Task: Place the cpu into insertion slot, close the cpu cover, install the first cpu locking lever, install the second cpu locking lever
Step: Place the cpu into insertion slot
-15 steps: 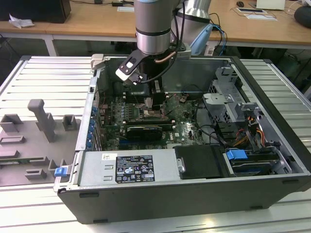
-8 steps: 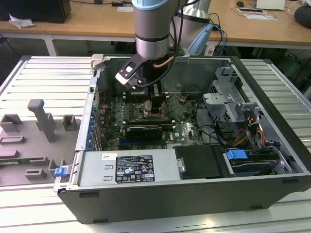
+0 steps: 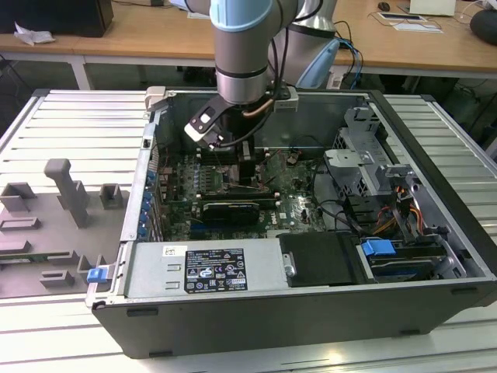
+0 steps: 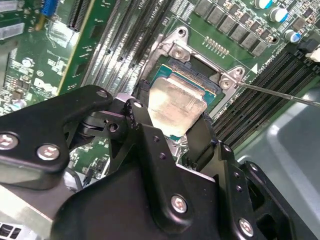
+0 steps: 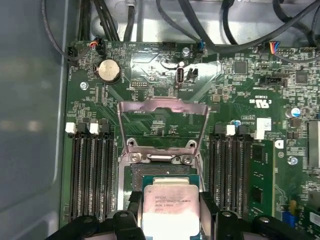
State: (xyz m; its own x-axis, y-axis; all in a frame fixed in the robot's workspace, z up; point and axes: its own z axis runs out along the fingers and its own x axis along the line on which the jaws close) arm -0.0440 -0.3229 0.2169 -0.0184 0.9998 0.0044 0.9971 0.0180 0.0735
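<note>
Fingers first: the exterior view puts my gripper (image 3: 247, 177) low inside the open pc case (image 3: 311, 326), over the green board (image 3: 299, 203); grip not readable from there.

Second wrist view: my two black fingers (image 4: 136, 116) pinch the cpu (image 4: 176, 106) by opposite edges, silver face up, over the insertion slot (image 4: 199, 66). Can't tell if it touches. Thin metal rod (image 4: 280, 95) runs off beside the slot.

First wrist view: cpu sits btwn my fingers over the slot's near part. The cpu cover (image 5: 162, 106) stands flipped open beyond it, w/ memory slots (image 5: 90, 175) either side.
</note>
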